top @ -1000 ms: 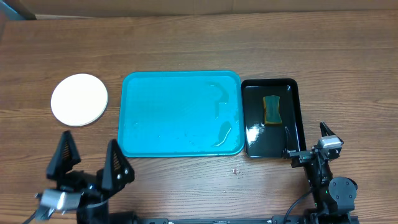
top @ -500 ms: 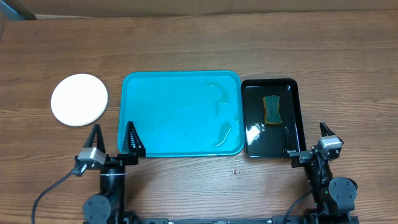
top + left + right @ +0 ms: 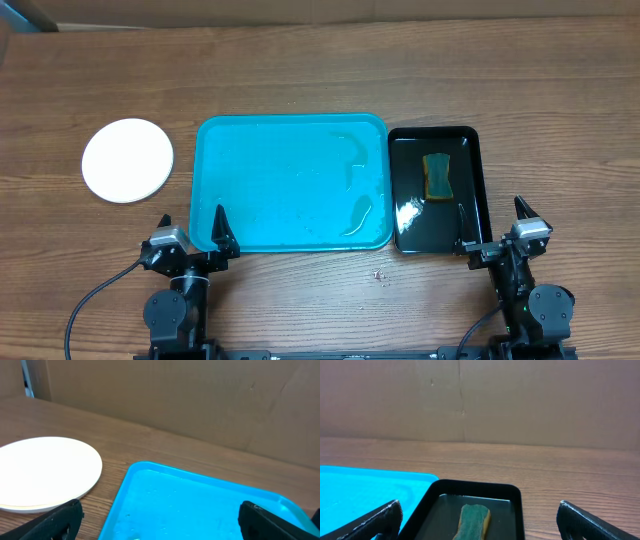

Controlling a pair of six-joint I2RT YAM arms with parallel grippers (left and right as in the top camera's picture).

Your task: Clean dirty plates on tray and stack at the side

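Note:
A white plate stack (image 3: 127, 160) sits on the table left of the turquoise tray (image 3: 290, 160); only the white top plate shows. It also shows in the left wrist view (image 3: 45, 472), beside the tray (image 3: 200, 505). The tray holds no plates, only water streaks. My left gripper (image 3: 190, 237) is open and empty at the tray's front left corner (image 3: 157, 527). My right gripper (image 3: 494, 226) is open and empty at the front end of the black tray (image 3: 479, 527).
A glossy black tray (image 3: 470, 190) right of the turquoise tray holds a green-and-yellow sponge (image 3: 437, 175), also in the right wrist view (image 3: 472, 520). Small crumbs (image 3: 377, 273) lie on the wood in front of the trays. A cardboard wall stands behind the table.
My left arm has pulled back from the left and settled low at the table's front edge, its open gripper now pointing at the tray's front left corner. The right arm has not moved.

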